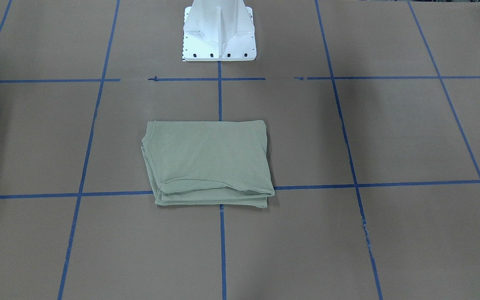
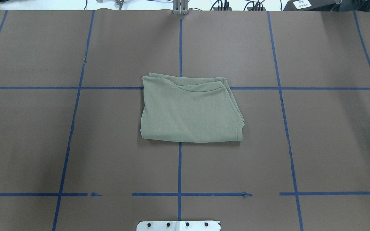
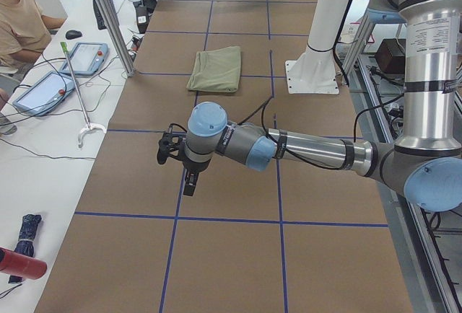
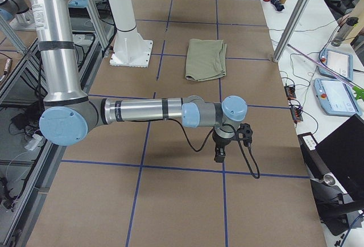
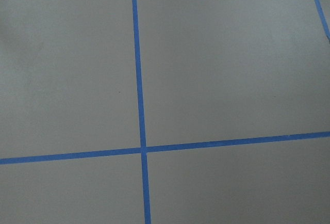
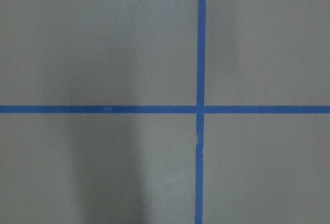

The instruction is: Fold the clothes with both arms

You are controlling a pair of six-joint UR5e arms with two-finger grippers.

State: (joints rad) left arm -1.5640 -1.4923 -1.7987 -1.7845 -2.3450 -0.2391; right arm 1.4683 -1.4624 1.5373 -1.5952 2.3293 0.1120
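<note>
- The table [image 1: 390,137] is covered edge to edge in brown paper, marked into large squares by blue tape lines [image 2: 180,166].
- A white metal pedestal [image 1: 219,33] is bolted at the robot's side of the table, on the centre tape line.
- In the left side view, a white bench [image 3: 36,183] runs along the far side of the table. It holds two touchscreen pendants [image 3: 85,57] and loose cables, and a seated person [image 3: 18,17] is cut off at the view's edge.
- Slanted metal frame posts [image 3: 108,17] rise from that side of the table.
- Both wrist views show only bare paper and a tape crossing, with no fingers in sight.
- The left arm [image 3: 310,151] reaches out low over bare paper, and the left gripper [image 3: 189,187] points down. It shows only from the side, so I cannot tell whether its fingers are apart or together.
- The right arm [image 4: 142,110] is posed likewise at the other end. The right gripper [image 4: 219,155] hangs above the paper, and its spread also cannot be judged.
- The shirt [image 2: 189,110] lies mid-table, over the crossing of the centre tape line and a cross line. It is well apart from both grippers and touches nothing else.
- It is sage green, fine-ribbed and folded into a rough rectangle of several stacked layers.
- A curved banded edge lies on top along the side away from the robot, and the layer ends are slightly staggered at one corner.
- The sleeves are hidden inside the fold.
</note>
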